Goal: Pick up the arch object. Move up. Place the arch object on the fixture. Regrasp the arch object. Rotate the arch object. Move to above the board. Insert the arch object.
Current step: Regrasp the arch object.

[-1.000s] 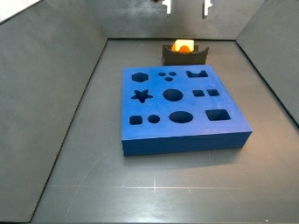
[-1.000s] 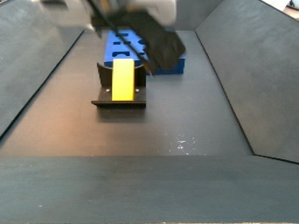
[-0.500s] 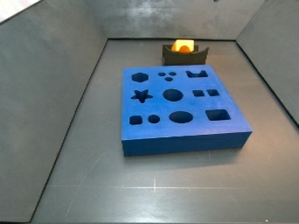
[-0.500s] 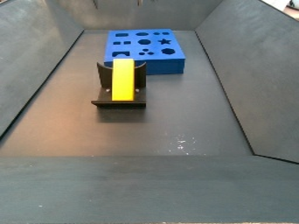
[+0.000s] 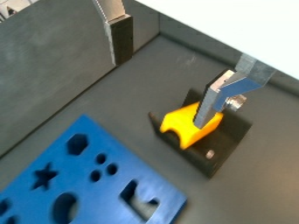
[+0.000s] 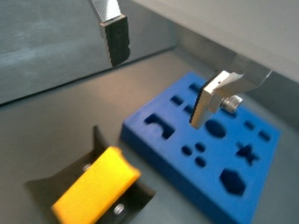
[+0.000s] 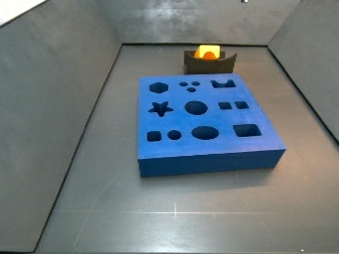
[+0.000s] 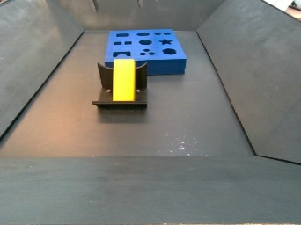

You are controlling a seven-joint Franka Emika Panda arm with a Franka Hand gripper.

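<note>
The yellow-orange arch object (image 7: 208,52) (image 8: 122,81) lies in the notch of the dark fixture (image 7: 225,65) (image 8: 118,105), beyond the far end of the blue board (image 7: 212,159) (image 8: 165,66). My gripper (image 5: 170,70) (image 6: 163,70) is open and holds nothing. It hangs high over the floor and is outside both side views. In both wrist views the arch object (image 5: 187,122) (image 6: 100,184) rests on the fixture (image 5: 225,147) (image 6: 56,188) far below the fingers, with the board (image 5: 87,179) (image 6: 274,144) beside it.
Grey walls close in the dark floor on all sides. A wall lies close to the fixture.
My gripper, seen at the top of both side views one second ago, has risen out of them. The arch object stays on the fixture.
</note>
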